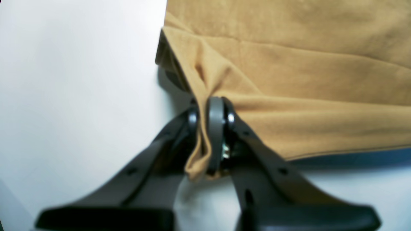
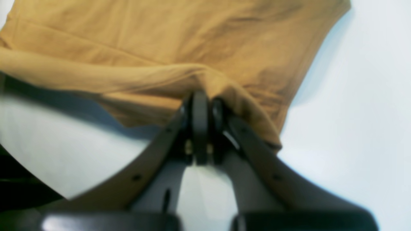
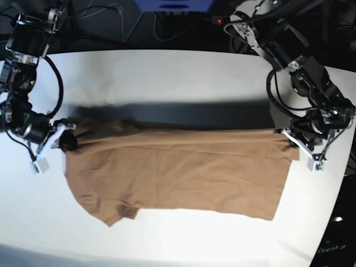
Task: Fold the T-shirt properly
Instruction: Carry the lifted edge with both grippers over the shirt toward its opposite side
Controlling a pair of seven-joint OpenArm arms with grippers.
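The tan-brown T-shirt (image 3: 178, 169) is stretched across the white table (image 3: 167, 83), its far edge lifted off the surface and casting a dark shadow behind it. My left gripper (image 1: 208, 112) is shut on a bunched corner of the T-shirt (image 1: 289, 80) at the right of the base view (image 3: 289, 139). On the other side, my right gripper (image 2: 205, 106) is shut on the T-shirt (image 2: 160, 48) at its left end (image 3: 69, 139). A sleeve hangs at the lower left of the cloth.
Both arms reach in from the back corners, with cables and a blue box (image 3: 172, 4) behind the table. The table's curved edge (image 3: 339, 222) runs near the right side.
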